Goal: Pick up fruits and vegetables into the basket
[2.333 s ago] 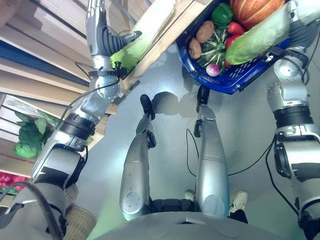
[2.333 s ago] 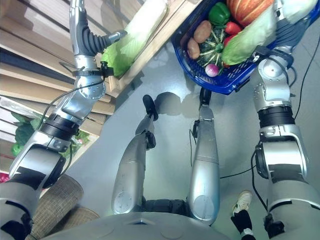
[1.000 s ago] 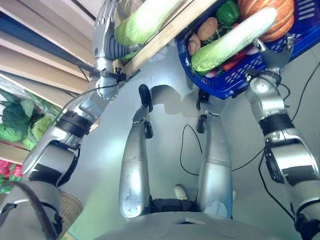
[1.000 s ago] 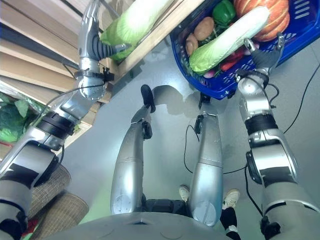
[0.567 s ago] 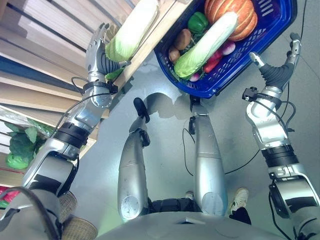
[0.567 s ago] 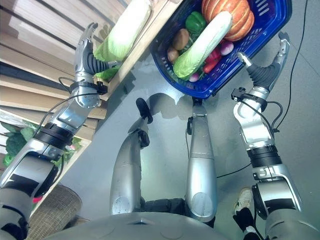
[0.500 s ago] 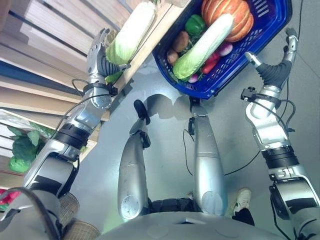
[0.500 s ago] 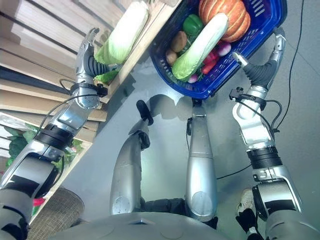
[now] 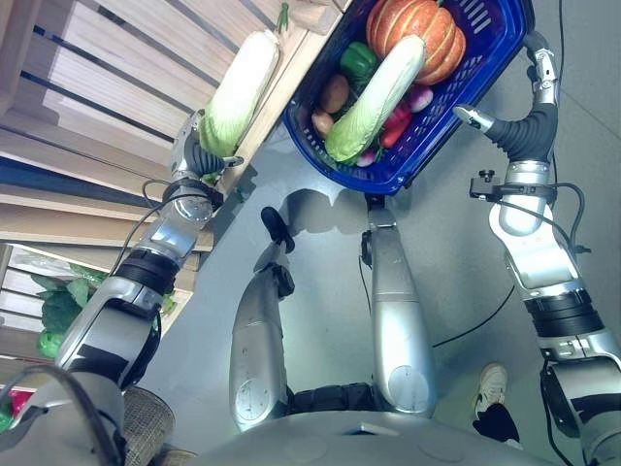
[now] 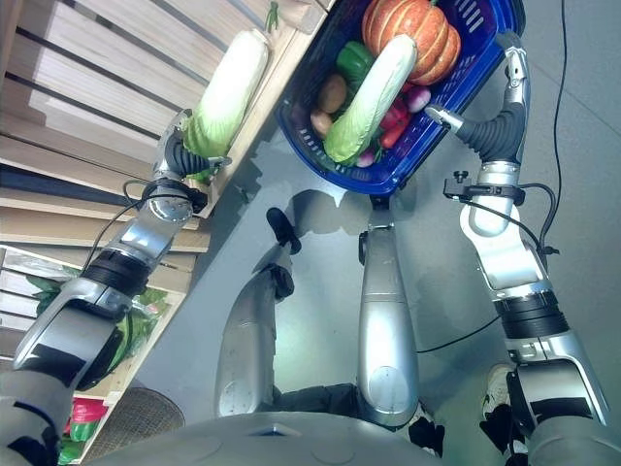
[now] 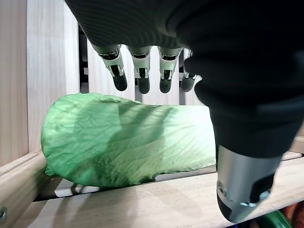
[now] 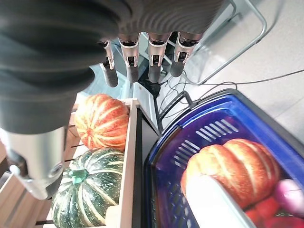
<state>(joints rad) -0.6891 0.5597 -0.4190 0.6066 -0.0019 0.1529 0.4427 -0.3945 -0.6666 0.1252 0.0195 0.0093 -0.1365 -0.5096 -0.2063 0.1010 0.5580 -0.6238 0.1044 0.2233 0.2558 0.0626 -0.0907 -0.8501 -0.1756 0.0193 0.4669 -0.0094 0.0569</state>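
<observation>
The blue basket stood well above the floor just beside the wooden shelf. In it lay an orange pumpkin at the far end, a long napa cabbage stretched diagonally across the load, a green pepper, two potatoes against the wall nearest the shelf, and red and pink pieces half hidden under the cabbage.

A second napa cabbage lay on the shelf along its front edge. The left hand was at its leafy end; the left wrist view showed what the eye views could not: the fingers hung straight and spread above the green leaves, apart from them, with the thumb below, past the front rail, so the hand was wide and held nothing.

The right hand was beside the basket's outer rim, fingers extended and thumb spread, empty. Its wrist view added an orange pumpkin and a dark green squash in a wooden crate just beside the basket, and a metal frame on the floor beyond.

On a lower shelf, leafy greens showed at the edge of the eye views.
</observation>
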